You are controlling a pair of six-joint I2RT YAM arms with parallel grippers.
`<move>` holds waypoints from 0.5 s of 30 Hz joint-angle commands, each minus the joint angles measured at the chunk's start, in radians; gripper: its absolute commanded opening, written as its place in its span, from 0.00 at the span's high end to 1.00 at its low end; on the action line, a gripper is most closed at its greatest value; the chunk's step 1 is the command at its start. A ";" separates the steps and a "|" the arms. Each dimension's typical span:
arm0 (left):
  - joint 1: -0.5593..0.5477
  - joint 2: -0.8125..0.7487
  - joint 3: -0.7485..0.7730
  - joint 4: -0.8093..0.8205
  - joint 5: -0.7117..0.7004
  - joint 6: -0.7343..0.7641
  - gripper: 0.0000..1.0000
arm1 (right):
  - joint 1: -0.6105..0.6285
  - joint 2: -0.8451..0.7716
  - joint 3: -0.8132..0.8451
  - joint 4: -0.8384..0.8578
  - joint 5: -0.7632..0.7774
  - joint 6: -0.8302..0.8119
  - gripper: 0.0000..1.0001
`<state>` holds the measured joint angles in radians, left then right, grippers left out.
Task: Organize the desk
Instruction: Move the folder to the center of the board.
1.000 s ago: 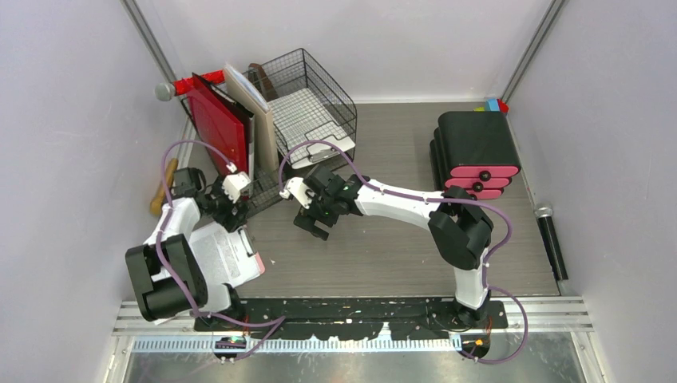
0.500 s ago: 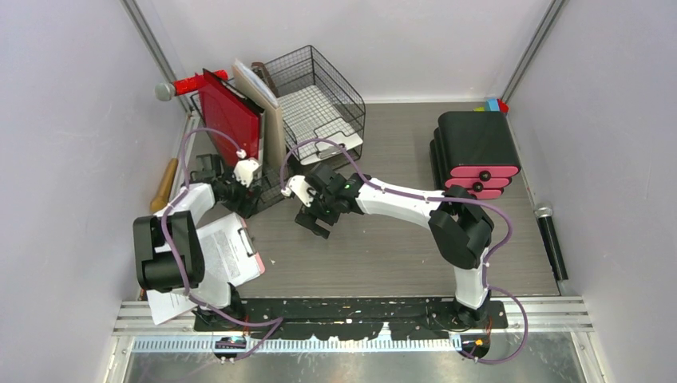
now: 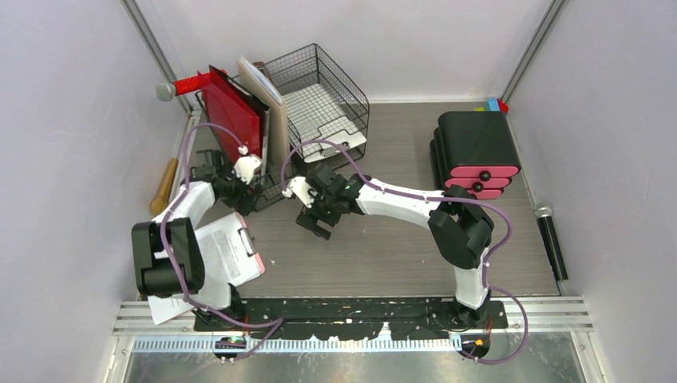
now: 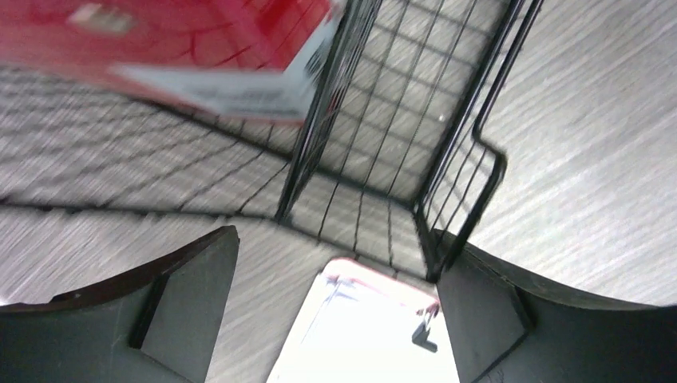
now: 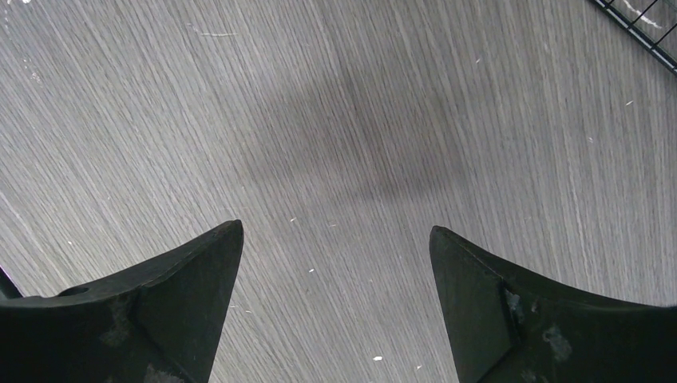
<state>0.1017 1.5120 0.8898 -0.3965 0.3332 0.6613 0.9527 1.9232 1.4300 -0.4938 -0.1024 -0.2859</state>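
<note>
The grey wood-grain desk (image 3: 383,255) lies inside a small booth with pale lilac walls (image 3: 64,120), and a metal rail (image 3: 559,313) runs along its front edge. The black wire-mesh rack (image 3: 323,100) is the landmark here. Most of the bare surface lies in front of it and to its right. A red folder (image 3: 231,116) leans upright at the rack's left side.

Just in front of the rack, the right end effector (image 5: 335,235) hangs spread over bare wood grain. At the rack's front-left corner the left end effector (image 4: 335,247) is also spread — this view is blurred, but it seems to grip nothing. Well to the right of the rack sits a black drawer unit (image 3: 475,136).
</note>
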 commanded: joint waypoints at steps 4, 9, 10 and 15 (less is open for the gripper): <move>0.188 -0.132 0.080 -0.233 0.117 0.145 0.01 | -0.002 -0.051 -0.007 0.023 -0.022 -0.007 0.07; 0.273 -0.095 0.067 -0.304 0.207 0.185 0.00 | -0.002 -0.046 -0.007 0.023 -0.027 -0.007 0.07; 0.285 -0.084 0.061 -0.307 0.224 0.187 0.00 | -0.002 -0.047 -0.008 0.023 -0.026 -0.007 0.07; 0.316 -0.013 0.040 -0.304 0.252 0.204 0.00 | -0.002 -0.050 -0.013 0.023 -0.022 -0.013 0.07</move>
<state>0.3985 1.4517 0.9485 -0.6666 0.5144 0.8253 0.9527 1.9232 1.4220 -0.4934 -0.1169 -0.2863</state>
